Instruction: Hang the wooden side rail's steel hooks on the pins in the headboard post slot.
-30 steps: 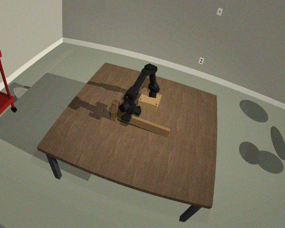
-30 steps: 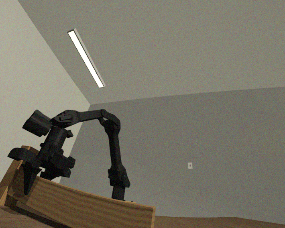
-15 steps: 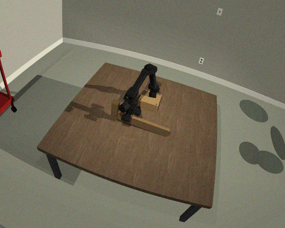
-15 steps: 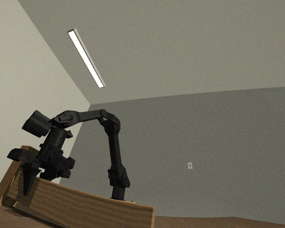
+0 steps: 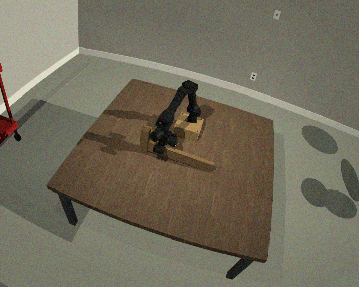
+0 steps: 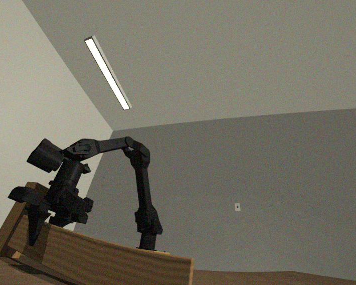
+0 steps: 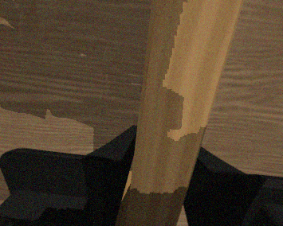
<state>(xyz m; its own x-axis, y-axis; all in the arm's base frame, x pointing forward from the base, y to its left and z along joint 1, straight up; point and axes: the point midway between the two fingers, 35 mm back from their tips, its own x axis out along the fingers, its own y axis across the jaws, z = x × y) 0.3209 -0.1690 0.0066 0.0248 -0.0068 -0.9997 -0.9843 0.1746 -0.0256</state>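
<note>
One wooden rail (image 5: 190,158) (image 6: 111,252) (image 7: 194,72) is clamped between the fingers of the hand (image 5: 160,147) (image 6: 46,225) (image 7: 154,132), gripped near its post end. The headboard post (image 5: 144,139) (image 6: 11,225) stands upright on the counter (image 5: 179,209) (image 6: 242,277) (image 7: 261,103), just beyond the hand, with the rail's near end at it. Hooks, pins and slot are hidden, so whether they are seated I cannot tell. On the hand's other side the rail runs out to its far end, apparently down on the counter, though the exterior view cuts off its lower edge.
</note>
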